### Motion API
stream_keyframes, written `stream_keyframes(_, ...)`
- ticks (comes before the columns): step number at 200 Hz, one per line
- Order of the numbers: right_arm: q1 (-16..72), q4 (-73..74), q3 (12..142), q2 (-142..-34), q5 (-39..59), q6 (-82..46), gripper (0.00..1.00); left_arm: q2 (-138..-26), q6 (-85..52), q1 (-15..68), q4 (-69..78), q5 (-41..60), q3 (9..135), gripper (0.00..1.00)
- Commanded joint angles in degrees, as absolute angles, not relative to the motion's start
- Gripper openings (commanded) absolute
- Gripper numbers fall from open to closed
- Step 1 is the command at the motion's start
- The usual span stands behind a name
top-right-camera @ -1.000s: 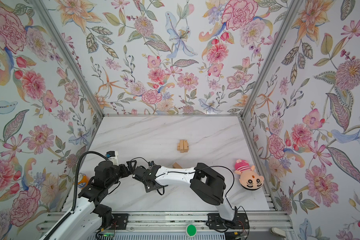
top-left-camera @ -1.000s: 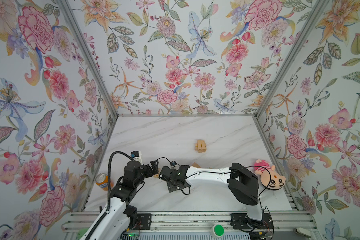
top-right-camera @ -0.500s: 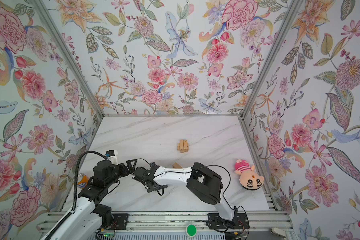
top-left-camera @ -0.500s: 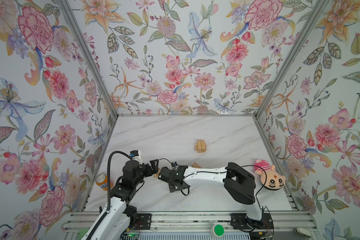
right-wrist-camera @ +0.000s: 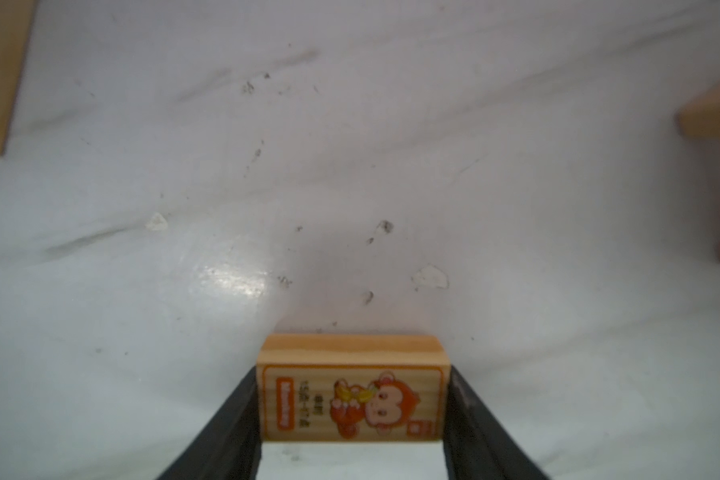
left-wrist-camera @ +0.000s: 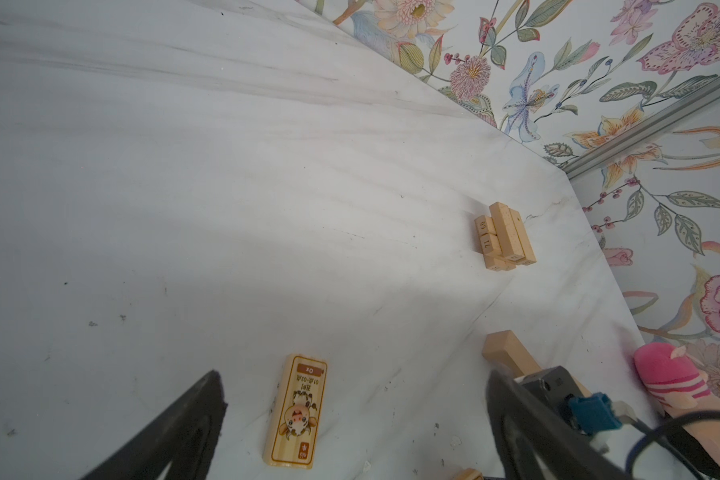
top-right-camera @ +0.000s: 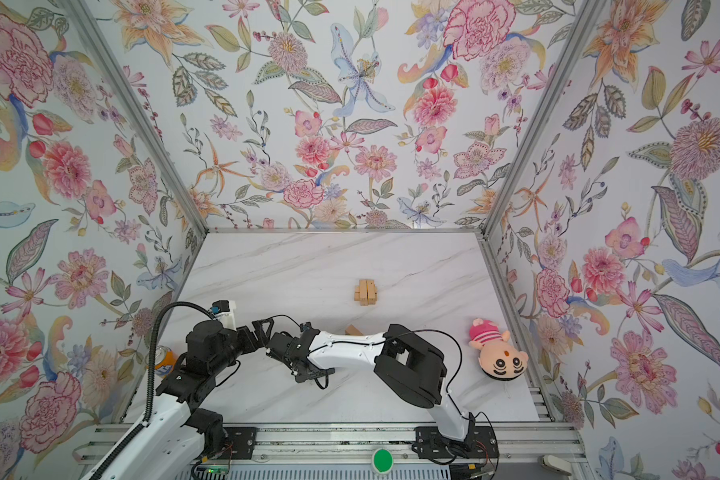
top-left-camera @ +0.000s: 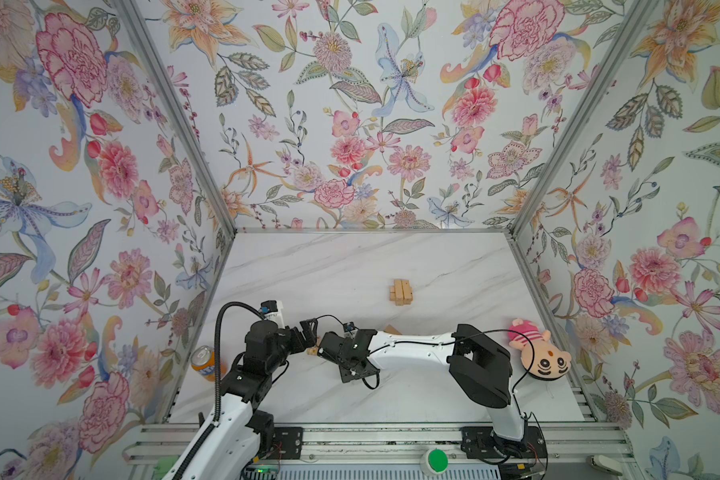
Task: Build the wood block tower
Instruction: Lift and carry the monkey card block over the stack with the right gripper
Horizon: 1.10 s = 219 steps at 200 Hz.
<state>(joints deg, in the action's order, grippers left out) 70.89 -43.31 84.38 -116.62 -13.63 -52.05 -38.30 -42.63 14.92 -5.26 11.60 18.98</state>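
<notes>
Closing over the last second, arm barely shifted: right gripper (right-wrist-camera: pixel 352 386), now clamped on both ends of monkey-print block (right-wrist-camera: pixel 352 399), long axis spanning finger to finger, hard smooth wood, square edges; lifted or not, can't tell. Next carry judged to run up-table to tower (top-left-camera: pixel 400 292), low crossed stack of tan bricks mid marble table (top-left-camera: pixel 308 270), well apart from both grippers, right one loaded so nearer in effect. Left gripper (left-wrist-camera: pixel 353 372) wide apart, empty, straddling flat ox-print block (left-wrist-camera: pixel 296 411), long axis along fingers.
</notes>
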Motion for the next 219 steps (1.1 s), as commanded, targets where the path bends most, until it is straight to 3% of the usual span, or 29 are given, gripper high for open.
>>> stream_keyframes(1,69.32,-45.94,84.2,-110.3,-16.8,-50.06,0.52,-37.88,-41.92,14.24,-5.61,11.36,18.46,0.99)
stream_keyframes(95,53.32,-47.33,86.79,-104.83,-19.34,-37.63,0.52,-41.84,-44.68,14.2,-1.31,12.92,19.94,0.99)
stream_keyframes(156,41.4,-47.34,94.9,-111.67,-17.57,-28.32,0.51,-51.12,-42.51,16.18,2.79,14.85,24.51,0.99)
stream_keyframes(219,34.19,-47.28,101.99,-119.28,-12.55,-24.03,0.51,-62.16,-36.96,26.32,3.21,10.34,33.18,0.99)
